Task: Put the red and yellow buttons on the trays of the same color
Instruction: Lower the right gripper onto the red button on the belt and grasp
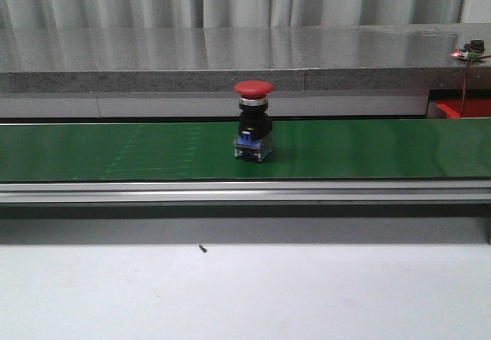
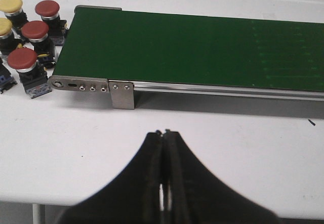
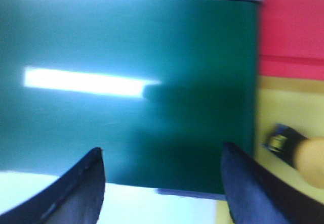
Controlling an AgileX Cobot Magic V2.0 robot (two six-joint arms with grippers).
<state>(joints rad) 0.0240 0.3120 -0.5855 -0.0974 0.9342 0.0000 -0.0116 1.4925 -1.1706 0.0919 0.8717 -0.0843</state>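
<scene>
My left gripper (image 2: pixel 163 133) is pressed together, the two black fingers (image 2: pixel 152 173) touching along their length with nothing between them, and it hangs above the white table (image 2: pixel 212 148), just in front of the end of the green belt (image 2: pixel 192 47). Beside that belt end, on the table, stands a group of buttons: three red ones, the nearest (image 2: pixel 23 59), one behind it (image 2: pixel 35 30) and the farthest (image 2: pixel 47 8), and two yellow ones (image 2: pixel 10 4) and (image 2: pixel 4 27) at the edge of the view.

My right gripper (image 3: pixel 162 158) is spread wide, nothing between its dark fingers (image 3: pixel 81 188), above the other end of the belt. This view is blurred. Next to this belt end I see a yellow surface (image 3: pixel 283 107) which may be a yellow tray, and on it lies a yellow button (image 3: pixel 304 153) with its cap partly out of the picture. Beyond the yellow surface is the red tray (image 3: pixel 291 27).

In the front view, a small dark speck (image 1: pixel 202 249) lies on the near table. Farther, one red button (image 1: pixel 253 121) stands upright in the middle of the belt, on its black body and blue base. At the far right, a corner of the red tray (image 1: pixel 464 108) shows behind the belt. Behind all is a grey shelf (image 1: pixel 230 56) with a small device with a red light (image 1: pixel 469 50) on it
</scene>
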